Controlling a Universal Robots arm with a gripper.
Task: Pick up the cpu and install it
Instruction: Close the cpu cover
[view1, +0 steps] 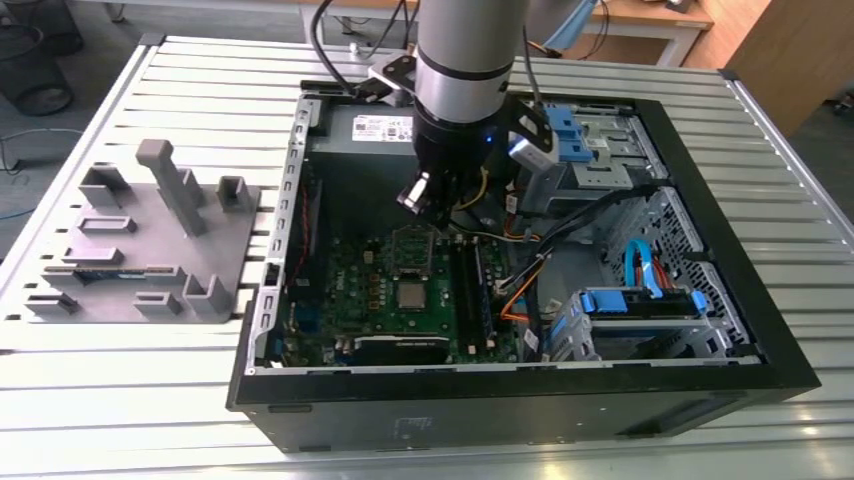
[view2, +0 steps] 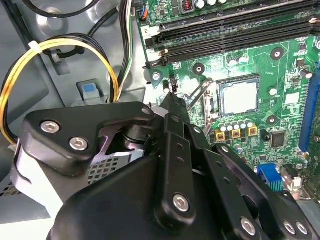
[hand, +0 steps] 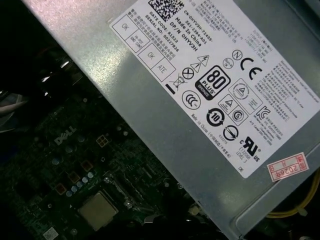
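Your hand (view2: 172, 100) hangs inside the open computer case (view1: 747, 330), and it's closed; nothing seen held. The cpu (view2: 239, 98) sits below the hand, apart from it, flat in the socket (view2: 220, 100) on the green motherboard (view2: 280, 65), so it looks seated. The power supply (hand: 210, 90) is close beside the hand.
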